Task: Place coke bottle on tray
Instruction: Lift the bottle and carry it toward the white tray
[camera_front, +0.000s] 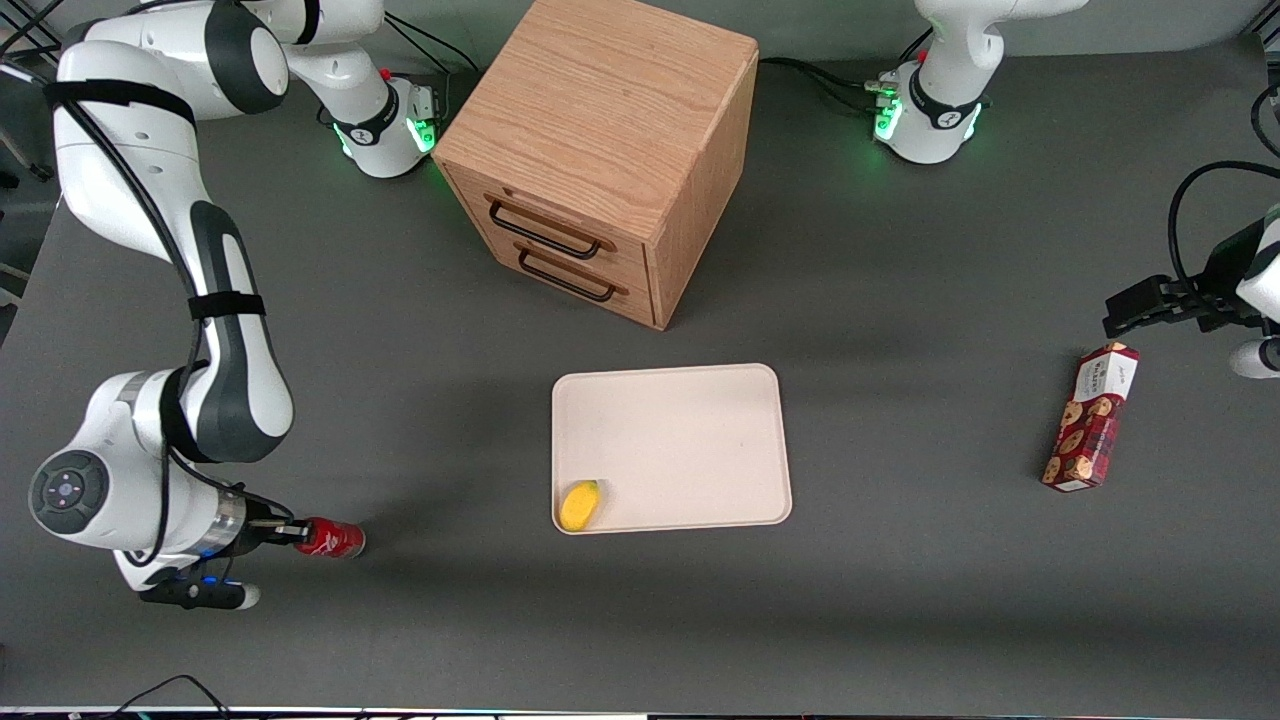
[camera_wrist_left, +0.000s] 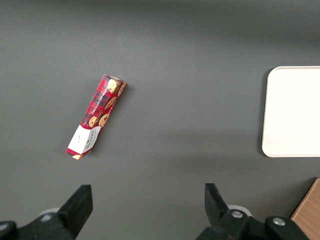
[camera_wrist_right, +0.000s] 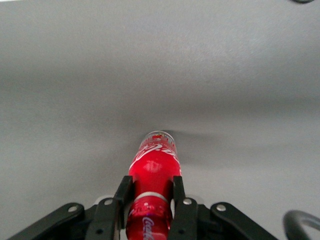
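Gripping the coke bottle (camera_front: 333, 538) in the clenched tool (camera_front: 296, 533) toward the working arm's end of the table (camera_front: 900, 330), well apart from the tray (camera_front: 690, 420), carrying and setting down remaining.

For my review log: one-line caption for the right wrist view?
Gripper shut on the small red coke bottle, above the grey table.

A robotics lab bench.
Two white robot arms (camera_front: 170, 300) with green-lit bases (camera_front: 385, 130) are bolted at twelve o'clock on a bare grey tabletop (camera_front: 900, 330), cables (camera_front: 820, 85) trailing off, with staged props like a small wooden drawer cabinet (camera_front: 600, 150).
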